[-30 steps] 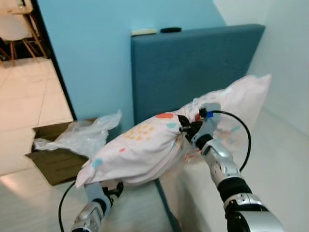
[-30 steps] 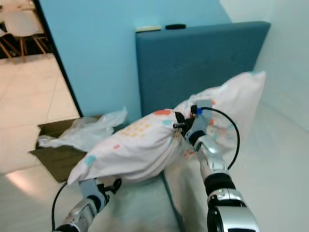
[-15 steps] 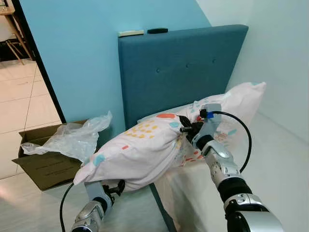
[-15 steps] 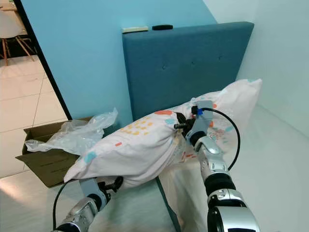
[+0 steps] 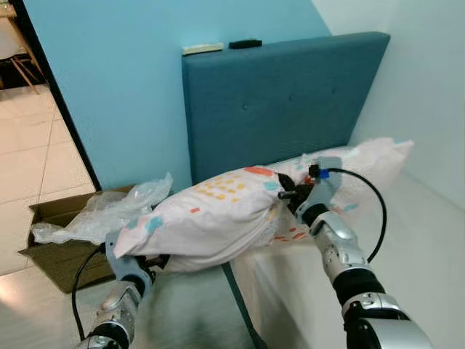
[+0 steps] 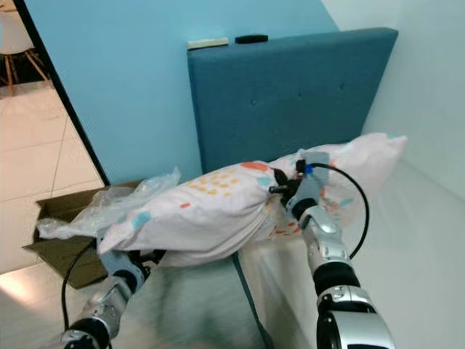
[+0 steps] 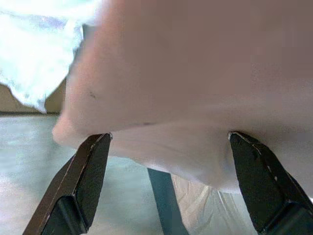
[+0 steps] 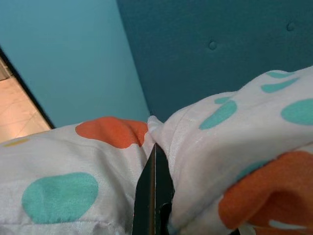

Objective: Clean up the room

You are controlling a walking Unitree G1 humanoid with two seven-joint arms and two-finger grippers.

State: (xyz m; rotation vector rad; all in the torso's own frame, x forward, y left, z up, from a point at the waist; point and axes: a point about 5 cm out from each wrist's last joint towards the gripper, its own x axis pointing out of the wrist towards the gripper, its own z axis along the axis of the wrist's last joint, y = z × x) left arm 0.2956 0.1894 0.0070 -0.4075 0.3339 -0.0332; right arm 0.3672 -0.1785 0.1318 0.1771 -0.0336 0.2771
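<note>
While carried level above the bed's (image 5: 407,247) edge at the headboard (image 5: 290,102), pillow (image 5: 218,214) pinched mid-cover by right gripper (image 5: 289,195), clenched on fabric. Left gripper (image 7: 168,142) spread wide under the far end, merely propping. Risk: could slide off toward the cardboard box (image 5: 54,251).

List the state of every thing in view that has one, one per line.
Pillow: held up off the bed, sagging between both tools.
Right tool: shut on the pillow's top fabric.
Left tool: open, fingers spread under the pillow's end.
Cardboard box: open, on the floor.
Plastic bag: crumpled, lying in the cardboard box.
Bed: bare white sheet.
</note>
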